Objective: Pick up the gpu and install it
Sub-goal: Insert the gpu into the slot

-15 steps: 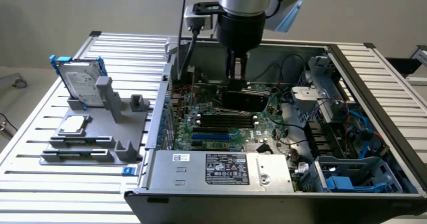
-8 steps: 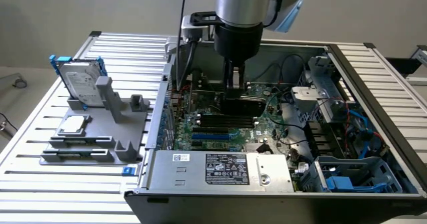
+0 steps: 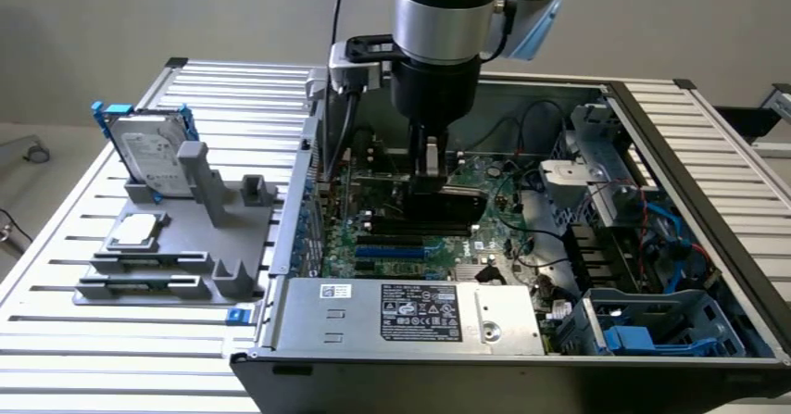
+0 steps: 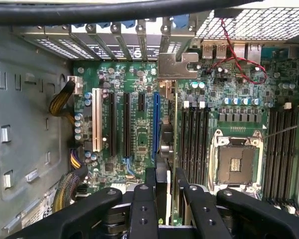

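Exterior view: gripper (image 3: 427,178) partly closed, pinching the gpu (image 3: 435,212) upright inside the computer case (image 3: 495,366).
Wrist view: gpu edge-on, just beside 1 blue slot (image 4: 154,124); seating unclear.
Risk: slight tilt could jam its bracket (image 4: 177,64) or miss the slot.

green-and-black gpu (image 3: 431,212); silver hard drive (image 3: 151,159), blue frame (image 3: 102,118).

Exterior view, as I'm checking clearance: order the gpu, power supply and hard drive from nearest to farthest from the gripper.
1. gpu, held in the gripper, inside the case.
2. power supply, along the case's near wall.
3. hard drive, outside the case on the gray fixture, exterior view's left.
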`<state>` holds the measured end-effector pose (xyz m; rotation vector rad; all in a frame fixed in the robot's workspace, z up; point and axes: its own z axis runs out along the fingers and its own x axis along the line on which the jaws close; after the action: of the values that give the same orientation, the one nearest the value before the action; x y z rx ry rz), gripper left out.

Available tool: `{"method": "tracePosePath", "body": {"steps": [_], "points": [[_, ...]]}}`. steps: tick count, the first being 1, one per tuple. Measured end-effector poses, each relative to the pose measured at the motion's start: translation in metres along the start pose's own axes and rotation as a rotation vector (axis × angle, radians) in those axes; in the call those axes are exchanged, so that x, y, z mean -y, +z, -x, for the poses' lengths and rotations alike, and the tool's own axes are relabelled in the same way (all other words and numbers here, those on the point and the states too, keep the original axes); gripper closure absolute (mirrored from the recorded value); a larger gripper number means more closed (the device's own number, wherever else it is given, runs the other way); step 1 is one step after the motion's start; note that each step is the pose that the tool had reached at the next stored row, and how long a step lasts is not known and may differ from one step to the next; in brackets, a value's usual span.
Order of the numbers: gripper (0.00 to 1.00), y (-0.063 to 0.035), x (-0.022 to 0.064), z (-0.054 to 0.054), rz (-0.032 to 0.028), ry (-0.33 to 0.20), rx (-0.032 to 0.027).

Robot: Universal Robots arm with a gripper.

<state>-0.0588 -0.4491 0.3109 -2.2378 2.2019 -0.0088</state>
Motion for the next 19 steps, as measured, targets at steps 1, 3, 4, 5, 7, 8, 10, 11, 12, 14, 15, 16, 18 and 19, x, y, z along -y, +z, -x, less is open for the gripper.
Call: {"method": "tracePosePath", "body": {"steps": [1,3,4,5,7,8,10,11,12,14,15,16,18,19], "points": [[0.74,0.0014,-0.0008,-0.001,0.0003,-0.003,-0.0001],[0.74,0.0045,-0.0025,-0.001,0.0008,-0.007,0.0000],[0.74,0.0060,-0.0036,-0.002,0.0010,-0.010,0.0000],[0.74,0.0072,-0.0045,-0.002,0.0012,-0.012,0.0001],[0.74,0.0097,-0.0066,-0.003,0.0016,-0.016,0.0001],[0.74,0.0109,-0.0076,-0.003,0.0017,-0.018,0.0001],[0.74,0.0133,-0.0098,-0.004,0.0021,-0.022,0.0001],[0.74,0.0145,-0.0111,-0.004,0.0023,-0.024,0.0001],[0.74,0.0157,-0.0123,-0.004,0.0024,-0.026,0.0001],[0.74,0.0184,-0.0145,-0.005,0.0026,-0.030,0.0003],[0.74,0.0199,-0.0155,-0.005,0.0028,-0.033,0.0002],[0.74,0.0213,-0.0169,-0.005,0.0028,-0.035,0.0002],[0.74,0.0235,-0.0220,-0.006,0.0029,-0.039,0.0001],[0.74,0.0246,-0.0251,-0.006,0.0028,-0.041,0.0003]]}}
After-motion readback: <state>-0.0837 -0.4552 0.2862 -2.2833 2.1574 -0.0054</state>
